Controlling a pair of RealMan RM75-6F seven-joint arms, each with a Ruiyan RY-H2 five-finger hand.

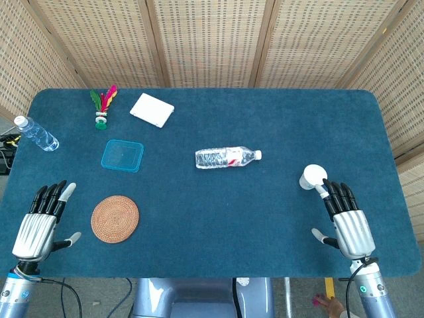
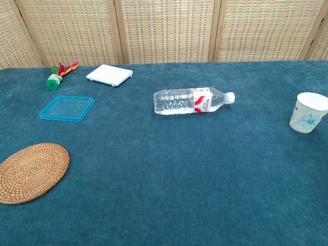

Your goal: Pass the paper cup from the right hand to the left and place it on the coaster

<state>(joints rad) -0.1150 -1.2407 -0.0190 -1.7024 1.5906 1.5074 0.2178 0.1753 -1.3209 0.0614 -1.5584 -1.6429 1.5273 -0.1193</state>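
The white paper cup [image 1: 312, 177] [image 2: 308, 113] stands upright on the blue table at the right, with a faint blue flower print. My right hand [image 1: 346, 222] hovers just in front of it, fingers spread, fingertips close to the cup but holding nothing. The round woven coaster [image 1: 114, 218] [image 2: 31, 171] lies at the front left. My left hand [image 1: 43, 222] hovers to the left of the coaster, fingers apart and empty. Neither hand shows in the chest view.
A clear water bottle [image 1: 226, 158] [image 2: 192, 101] lies on its side mid-table. A blue plastic lid [image 1: 122, 156], white flat box [image 1: 152, 109] and feathered shuttlecock [image 1: 102, 108] sit at the back left. Another bottle [image 1: 38, 134] stands at the left edge.
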